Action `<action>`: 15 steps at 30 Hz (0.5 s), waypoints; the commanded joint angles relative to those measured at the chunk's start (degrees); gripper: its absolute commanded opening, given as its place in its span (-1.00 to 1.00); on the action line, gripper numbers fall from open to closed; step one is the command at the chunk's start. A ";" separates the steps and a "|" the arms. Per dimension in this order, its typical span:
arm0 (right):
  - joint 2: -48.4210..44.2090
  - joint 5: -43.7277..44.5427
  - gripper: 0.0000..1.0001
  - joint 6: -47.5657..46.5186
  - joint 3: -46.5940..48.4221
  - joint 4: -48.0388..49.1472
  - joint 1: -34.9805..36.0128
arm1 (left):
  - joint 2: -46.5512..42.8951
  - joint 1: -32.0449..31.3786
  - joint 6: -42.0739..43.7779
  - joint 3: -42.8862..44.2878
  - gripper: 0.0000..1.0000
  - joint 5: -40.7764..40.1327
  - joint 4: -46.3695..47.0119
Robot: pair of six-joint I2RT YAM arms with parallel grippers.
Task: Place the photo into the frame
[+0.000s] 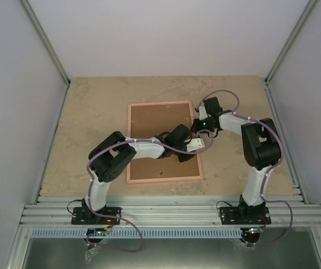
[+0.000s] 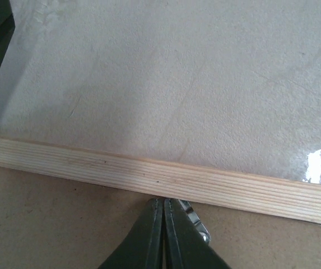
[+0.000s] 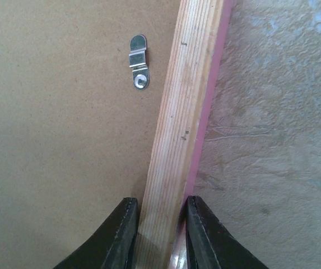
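The frame point(image 1: 163, 180) lies face down on the table, its pale wood back and pink edge showing around a brown backing board point(image 1: 157, 120). The photo is not in view. My left gripper point(image 1: 198, 147) is shut, its tips point(image 2: 164, 200) on the backing board against the frame's right rail point(image 2: 149, 174), right beside a small metal turn clip point(image 2: 198, 223). My right gripper point(image 1: 195, 125) straddles the same rail point(image 3: 185, 95) farther back, one finger on the board side and one on the pink outer edge point(image 3: 208, 129), closed on the rail point(image 3: 161, 204).
A second metal clip point(image 3: 139, 61) sits on the backing board point(image 3: 54, 140) near the rail. Beige stone-pattern tabletop point(image 1: 93, 112) surrounds the frame. White walls and aluminium posts close the cell on three sides.
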 commanded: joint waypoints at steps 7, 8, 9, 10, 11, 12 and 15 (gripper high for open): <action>6.19 4.28 -0.99 -1.82 -3.35 -3.15 0.51 | 4.79 -1.46 11.99 0.83 -0.95 13.53 -13.64; 6.26 4.27 -0.99 -1.84 -3.31 -3.19 0.50 | 4.77 -1.51 13.30 0.77 -0.95 13.64 -14.23; 6.27 4.28 -0.99 -1.80 -3.34 -3.19 0.50 | 4.86 -1.52 14.39 0.87 -0.96 13.65 -14.81; 6.20 4.27 -0.99 -1.80 -3.39 -3.17 0.50 | 4.99 -1.50 15.38 1.10 -0.96 13.58 -15.38; 6.16 4.30 -0.99 -1.84 -3.38 -3.20 0.50 | 5.12 -1.49 16.51 1.37 -0.97 13.44 -16.23; 6.11 4.27 -0.99 -1.86 -3.43 -3.15 0.50 | 5.22 -1.49 17.05 1.56 -0.97 13.29 -16.46; 6.17 4.19 -0.99 -1.92 -3.38 -3.19 0.50 | 5.21 -1.28 15.72 2.00 -0.96 12.05 -15.35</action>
